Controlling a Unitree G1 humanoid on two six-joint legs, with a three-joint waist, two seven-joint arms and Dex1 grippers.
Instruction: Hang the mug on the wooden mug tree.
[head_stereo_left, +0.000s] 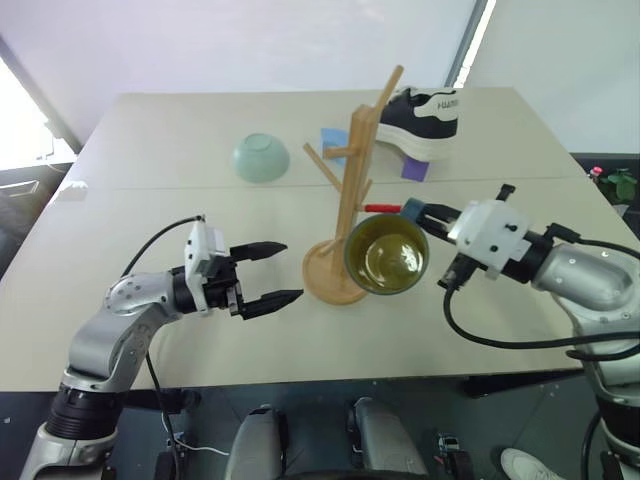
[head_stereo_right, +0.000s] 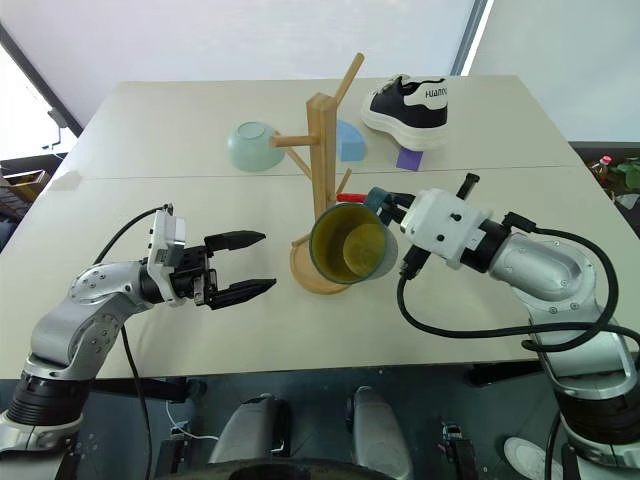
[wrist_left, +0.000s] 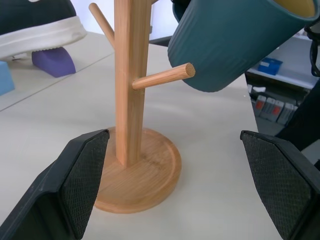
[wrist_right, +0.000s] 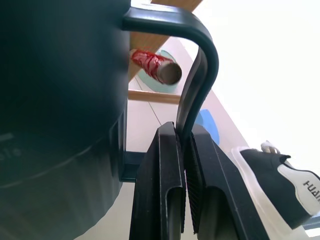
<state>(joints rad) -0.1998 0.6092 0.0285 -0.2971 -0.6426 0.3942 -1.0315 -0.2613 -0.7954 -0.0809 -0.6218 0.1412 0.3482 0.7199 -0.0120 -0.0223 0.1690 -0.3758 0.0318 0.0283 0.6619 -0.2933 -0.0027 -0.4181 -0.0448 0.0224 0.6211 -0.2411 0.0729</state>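
My right gripper is shut on the loop handle of the dark teal mug. It holds the mug tipped in the air, so the yellow-olive inside faces me. The mug hangs just in front and to the right of the wooden mug tree, close to a red-tipped peg and above the round base. My left gripper stands open and level just left of the base, pointing at it, with nothing between its fingers.
A pale green bowl lies upside down at the back left of the tree. A black and white shoe rests on a purple block behind the tree, beside a blue block. The table's front edge runs below both arms.
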